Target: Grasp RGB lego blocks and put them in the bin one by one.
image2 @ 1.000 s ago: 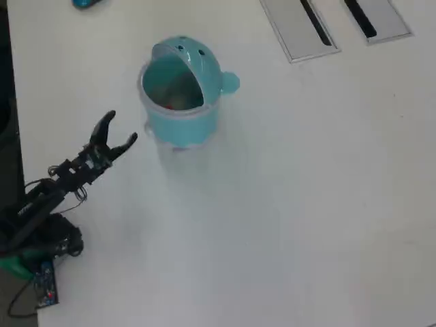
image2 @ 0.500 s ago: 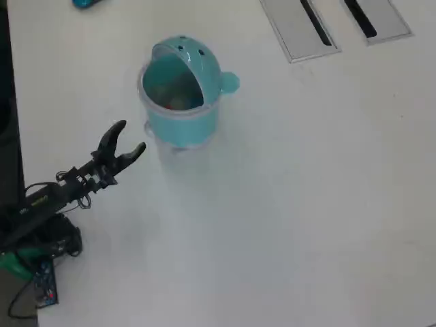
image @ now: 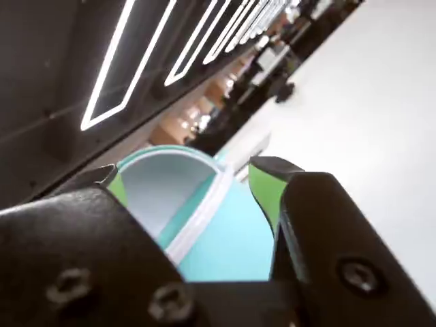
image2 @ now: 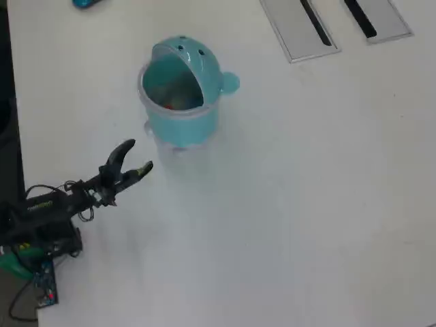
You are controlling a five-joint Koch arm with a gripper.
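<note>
The bin (image2: 180,92) stands on the table (image2: 306,204) near the far edge, more to the left in the overhead view, and its domed lid is flipped back so the mouth is open. Inside, something small and reddish or orange sits on the bottom, but it is too blurry to say if it is a lego block. No loose blocks show anywhere on the table top, so it looks like they may already be in the bin.

The gripper (image2: 136,158) has swung down and toward the near side since a second ago. Before, it was up beside the bin's left side; now it is lower, just in front of the bin and not touching it. Its two fingers are spread apart and hold nothing. In the wrist view the bin (image: 225,231) shows between the green pads (image: 262,194), with only air in the gap.

This looks like the arm backing away after a drop. The grey panels (image2: 300,27) lie at the far right edge, and a small blue thing (image2: 85,3) peeks in at the far left corner
</note>
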